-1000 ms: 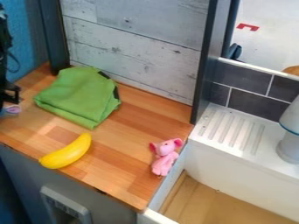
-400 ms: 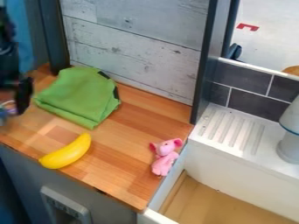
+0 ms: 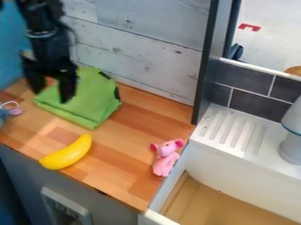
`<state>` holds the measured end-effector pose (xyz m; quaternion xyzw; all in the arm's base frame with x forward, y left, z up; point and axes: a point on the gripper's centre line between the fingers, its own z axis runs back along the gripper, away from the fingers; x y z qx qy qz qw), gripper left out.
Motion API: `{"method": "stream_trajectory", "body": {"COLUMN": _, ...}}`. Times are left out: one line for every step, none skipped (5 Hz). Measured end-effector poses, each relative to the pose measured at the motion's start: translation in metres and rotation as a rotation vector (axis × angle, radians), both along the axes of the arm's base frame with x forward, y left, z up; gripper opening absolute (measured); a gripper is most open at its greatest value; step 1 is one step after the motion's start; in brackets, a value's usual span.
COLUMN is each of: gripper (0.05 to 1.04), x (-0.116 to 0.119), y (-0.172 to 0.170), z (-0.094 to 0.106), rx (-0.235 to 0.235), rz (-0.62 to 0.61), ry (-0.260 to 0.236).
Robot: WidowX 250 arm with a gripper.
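We see a green cloth [image 3: 88,102] lying folded, with dark strips along its right side, on the back left part of a wooden counter [image 3: 132,121]. Over its left part we find the black gripper [image 3: 52,95], hanging down from the arm at the upper left; its two fingers stand well apart, and we see nothing held between them. We cannot tell whether the tips touch the fabric.

In front of the cloth, near the counter's front edge, we have a yellow banana [image 3: 66,154] lying at a slant. Off to its right, a pink toy elephant [image 3: 165,159] lies near the right edge. At the far left we make out a small pink and bluish object [image 3: 14,112] with a pale loop, partly cut off by the view's edge.

Behind the counter we see a panel of pale, weathered planks [image 3: 138,52], with a dark post [image 3: 204,74] at its right. Farther right we have a white ridged drainboard [image 3: 232,132] beside dark tiles [image 3: 250,81], with a pale object [image 3: 292,143] standing on it at the right edge
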<state>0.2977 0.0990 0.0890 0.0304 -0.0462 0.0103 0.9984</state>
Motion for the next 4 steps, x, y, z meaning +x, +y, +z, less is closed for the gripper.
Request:
{"method": "stream_trajectory", "body": {"gripper": 1.001, "x": -0.009, "y": -0.050, "z": -0.007, "rx": -0.027, "rz": -0.143, "ry": 0.047}}
{"method": "stream_trajectory", "body": {"gripper": 1.001, "x": -0.012, "y": -0.084, "z": -0.015, "rx": -0.047, "rz": -0.230, "ry": 0.068}}
{"method": "stream_trajectory", "body": {"gripper": 1.001, "x": -0.008, "y": -0.116, "z": -0.035, "rx": -0.088, "rz": -0.291, "ry": 0.133}}
{"method": "stream_trajectory", "body": {"gripper": 1.001, "x": -0.005, "y": -0.144, "z": -0.030, "rx": -0.090, "rz": -0.369, "ry": 0.121}}
